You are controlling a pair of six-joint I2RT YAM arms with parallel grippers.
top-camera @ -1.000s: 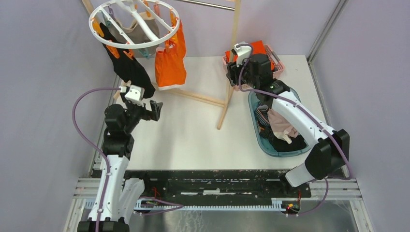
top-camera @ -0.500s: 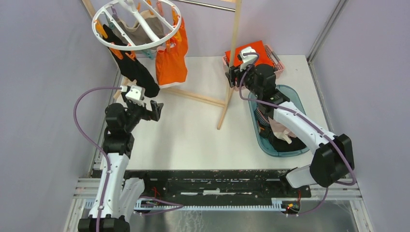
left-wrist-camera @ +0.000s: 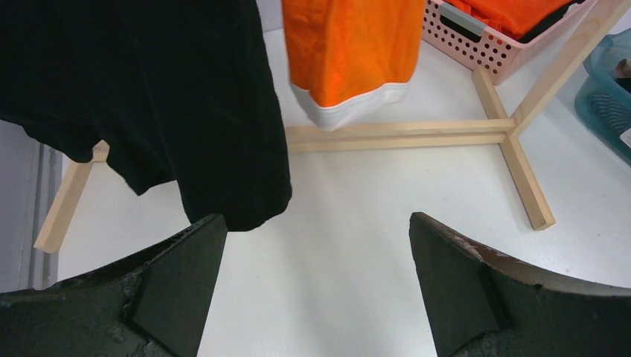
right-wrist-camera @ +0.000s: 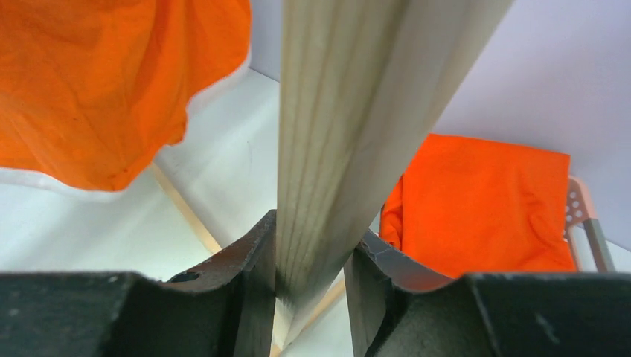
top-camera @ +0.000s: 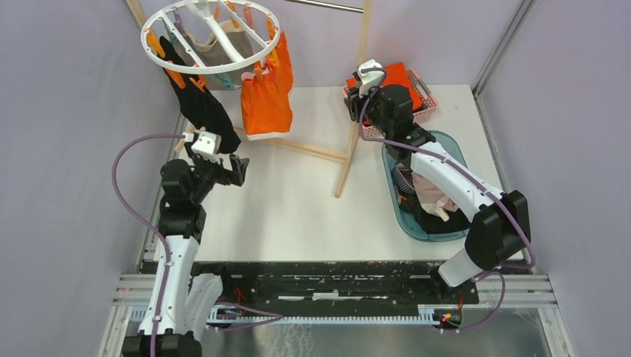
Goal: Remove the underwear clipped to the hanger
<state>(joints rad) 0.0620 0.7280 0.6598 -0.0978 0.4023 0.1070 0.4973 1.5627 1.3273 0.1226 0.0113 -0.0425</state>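
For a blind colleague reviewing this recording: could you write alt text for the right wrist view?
The right gripper clamps a pale wooden post that fills the centre. Orange underwear with white trim hangs at left; an orange cloth lies behind at right.

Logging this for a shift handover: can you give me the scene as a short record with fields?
hanger: white ring, rear left, above the table
clipped on it: black underwear, beige-grey underwear, orange underwear
left end effector: open, near the black one's lower hem, holding nothing
right end effector: shut on wooden post of the frame
task progress: all three garments on the pegs
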